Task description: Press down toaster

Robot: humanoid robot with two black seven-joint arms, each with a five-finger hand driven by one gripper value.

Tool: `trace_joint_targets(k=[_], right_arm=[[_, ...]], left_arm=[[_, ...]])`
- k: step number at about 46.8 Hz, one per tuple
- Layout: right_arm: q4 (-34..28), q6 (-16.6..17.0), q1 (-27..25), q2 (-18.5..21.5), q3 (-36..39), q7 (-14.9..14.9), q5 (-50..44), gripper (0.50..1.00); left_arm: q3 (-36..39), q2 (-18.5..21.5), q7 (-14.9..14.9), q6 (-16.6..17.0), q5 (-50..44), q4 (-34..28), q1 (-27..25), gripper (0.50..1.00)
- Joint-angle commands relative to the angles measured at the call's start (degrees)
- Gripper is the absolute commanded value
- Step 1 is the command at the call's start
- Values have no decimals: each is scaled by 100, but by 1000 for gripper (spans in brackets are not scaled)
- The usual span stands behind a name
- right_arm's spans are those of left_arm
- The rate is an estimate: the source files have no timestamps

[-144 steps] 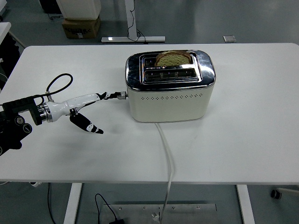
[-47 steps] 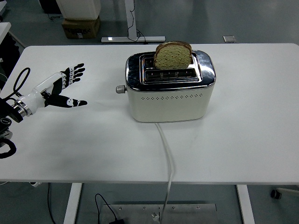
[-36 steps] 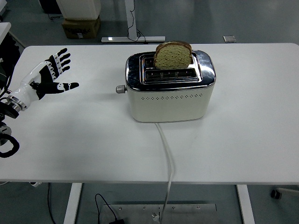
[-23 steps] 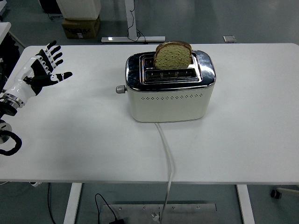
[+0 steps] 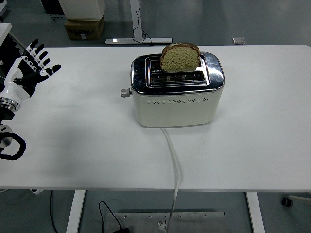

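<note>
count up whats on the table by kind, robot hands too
toaster: 1
bread slice: 1
power cord: 1
robot hand, the left hand: 1
total: 4

The left robot hand, earlier at the toaster's lever, has pulled back to the tabletop's far-left edge, fingers spread; the bread slice has popped up.

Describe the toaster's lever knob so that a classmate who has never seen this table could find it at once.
Start at the cream toaster with the chrome top, in the middle of the white table. Go to its left end wall: the lever knob is the small grey stub sticking out there, the only part projecting sideways.
</note>
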Motion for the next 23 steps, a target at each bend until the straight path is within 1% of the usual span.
trace_joint_targets(k=[1,8,12,18,23], right_arm=[[0,1,0,0,0,0,0,998],[0,1,0,0,0,0,0,998],[0,1,0,0,0,0,0,998],[0,1,0,0,0,0,0,998],[0,1,0,0,0,0,0,998]], left_arm=[[-10,-116,0,-9,-47,133,1,1000],[-18,-142,0,-35,-82,195,-16,1000],[-54,-142,0,-53,-266,256,-104,1000],[-133,-177,0,-79,-547,318,-104,1000],[-238,-362,-8,-79,-635,414,-113,1000]])
